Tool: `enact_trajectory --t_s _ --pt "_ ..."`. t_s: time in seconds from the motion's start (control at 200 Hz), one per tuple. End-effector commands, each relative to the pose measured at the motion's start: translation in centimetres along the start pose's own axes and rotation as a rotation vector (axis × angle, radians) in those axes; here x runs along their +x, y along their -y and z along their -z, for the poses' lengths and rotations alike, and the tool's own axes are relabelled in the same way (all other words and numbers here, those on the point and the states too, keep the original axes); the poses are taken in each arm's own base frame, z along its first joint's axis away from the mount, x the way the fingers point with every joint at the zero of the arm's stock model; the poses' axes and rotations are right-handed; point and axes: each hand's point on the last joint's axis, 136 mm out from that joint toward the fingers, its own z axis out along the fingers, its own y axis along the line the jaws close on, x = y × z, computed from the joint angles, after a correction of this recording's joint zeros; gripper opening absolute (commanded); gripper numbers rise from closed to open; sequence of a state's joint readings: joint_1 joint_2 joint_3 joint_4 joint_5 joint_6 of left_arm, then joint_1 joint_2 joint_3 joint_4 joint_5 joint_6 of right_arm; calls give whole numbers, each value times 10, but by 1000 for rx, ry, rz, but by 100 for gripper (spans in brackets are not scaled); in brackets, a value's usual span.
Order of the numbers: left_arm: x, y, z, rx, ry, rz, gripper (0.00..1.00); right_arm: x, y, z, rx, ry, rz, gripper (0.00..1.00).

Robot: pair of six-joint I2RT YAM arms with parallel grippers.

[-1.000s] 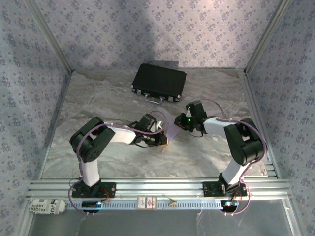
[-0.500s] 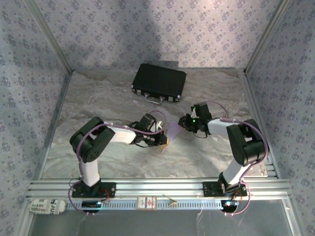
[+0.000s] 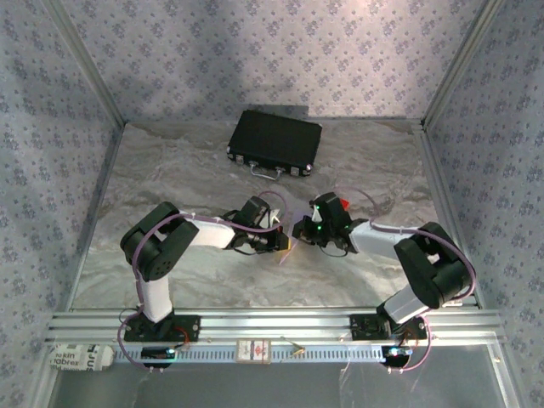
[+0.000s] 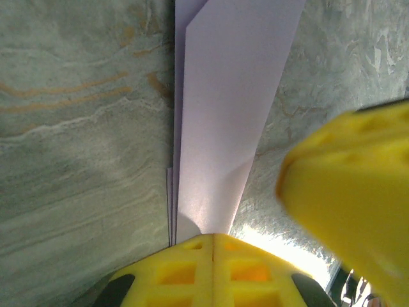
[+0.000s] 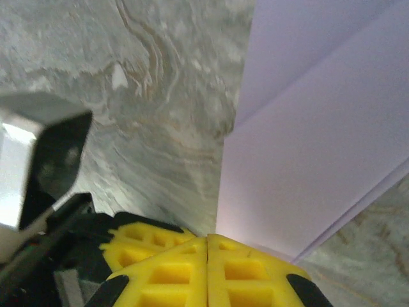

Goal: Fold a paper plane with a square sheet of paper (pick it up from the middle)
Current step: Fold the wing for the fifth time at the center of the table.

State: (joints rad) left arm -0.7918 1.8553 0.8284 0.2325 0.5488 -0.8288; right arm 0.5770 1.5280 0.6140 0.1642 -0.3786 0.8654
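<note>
Pinches the lilac paper (image 4: 223, 115) in the left gripper (image 4: 213, 246), yellow fingers (image 4: 179, 268) pressed together with no gap, shut on the near end of the folded layers. Shows, from the left wrist, a long strip running straight away from the jaws over the marbled table (image 4: 77, 160), with a second layer's edge peeking out along its left side. Catches a blurred yellow finger (image 4: 345, 192) of the other arm close on the right of that view.

Holds the right gripper (image 5: 207, 249) empty just off the same paper, its yellow fingers (image 5: 249, 272) closed seam to seam. Shows, from the right wrist, broad lilac panels spreading up and to the right from the jaws, with a crease between two layers and a lower layer's edge at the bottom right. Catches the dark and white end of the left arm at the left edge of that view.

Meets, seen from above, tip to tip near the table's middle, left gripper (image 3: 284, 243) reaching in from the left and right gripper (image 3: 300, 231) from the right, with the paper mostly hidden between them. Has a small red block (image 3: 343, 204) just beside the right wrist, and a black case (image 3: 274, 140) well apart toward the far wall, handle side facing the arms.
</note>
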Motion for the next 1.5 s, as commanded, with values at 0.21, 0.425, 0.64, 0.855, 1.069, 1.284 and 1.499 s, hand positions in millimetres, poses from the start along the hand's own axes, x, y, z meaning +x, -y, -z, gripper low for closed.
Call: enact_trajectory --t_s 0.21,0.425,0.64,0.855,1.069,1.284,1.499 --pt "72 -58 -14 -175 -208 127 0 16 24 -19 53 -29 -61 6" --pt "73 -59 -14 -177 -210 126 0 20 52 -20 105 -32 -127 6" --pt "74 -60 -14 -180 -212 127 0 7 52 -16 98 2 -140 7" --pt "76 -63 -14 -185 -220 127 0 -21 54 -15 67 39 -161 8" --pt "78 -63 -14 -187 -230 126 0 -48 59 -7 49 85 -198 9" --pt "78 -63 -13 -187 -228 125 0 -68 44 7 7 126 -168 10" --pt "76 -61 -14 -183 -226 123 0 -68 31 0 -16 93 -133 10"
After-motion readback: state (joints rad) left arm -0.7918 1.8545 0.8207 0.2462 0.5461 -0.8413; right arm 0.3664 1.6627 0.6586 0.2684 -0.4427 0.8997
